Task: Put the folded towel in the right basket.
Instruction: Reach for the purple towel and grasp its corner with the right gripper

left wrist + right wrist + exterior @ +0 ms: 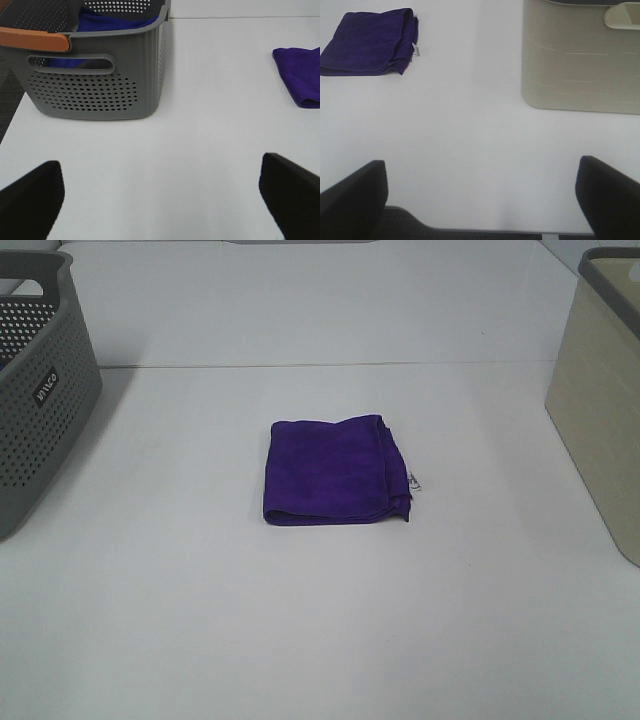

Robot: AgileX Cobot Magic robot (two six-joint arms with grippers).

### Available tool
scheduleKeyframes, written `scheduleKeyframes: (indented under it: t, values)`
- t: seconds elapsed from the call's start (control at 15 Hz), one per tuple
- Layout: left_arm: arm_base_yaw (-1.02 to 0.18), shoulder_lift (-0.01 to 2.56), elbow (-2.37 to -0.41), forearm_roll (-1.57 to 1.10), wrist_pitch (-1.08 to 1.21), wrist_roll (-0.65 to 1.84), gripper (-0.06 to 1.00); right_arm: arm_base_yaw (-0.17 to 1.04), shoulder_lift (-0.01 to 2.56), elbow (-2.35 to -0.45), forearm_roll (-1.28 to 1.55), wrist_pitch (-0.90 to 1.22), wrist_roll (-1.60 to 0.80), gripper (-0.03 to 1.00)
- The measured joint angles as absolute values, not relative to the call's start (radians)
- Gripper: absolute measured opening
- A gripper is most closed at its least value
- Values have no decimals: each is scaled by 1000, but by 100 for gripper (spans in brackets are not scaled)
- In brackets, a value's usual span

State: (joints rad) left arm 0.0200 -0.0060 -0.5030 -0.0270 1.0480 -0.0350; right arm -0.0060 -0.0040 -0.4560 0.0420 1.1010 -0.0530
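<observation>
Folded towel (335, 470) flat, beige basket (598, 400) well apart

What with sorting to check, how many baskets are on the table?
2. A grey perforated basket at the table's left edge, a beige basket at its right edge; the folded towel lies between them. Both are partly cut off, and others may sit out of view.

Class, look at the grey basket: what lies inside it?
Blue cloth shows inside the grey basket, above its rim. Its wall hides the bottom and anything else there.
</observation>
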Motion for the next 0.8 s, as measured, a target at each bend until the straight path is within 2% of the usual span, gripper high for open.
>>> scheduleKeyframes:
  t: [0.53,0.73,0.8]
  values:
    - [20,-6,-503,-27,1048,-34,99,-6,1,-459,42,1101,-64,98]
    - [20,-6,-503,-27,1048,-34,99,-6,224,-571,62,1149,-65,98]
    - [20,-6,-503,-27,1048,-34,99,-6,453,-704,95,1200,-65,98]
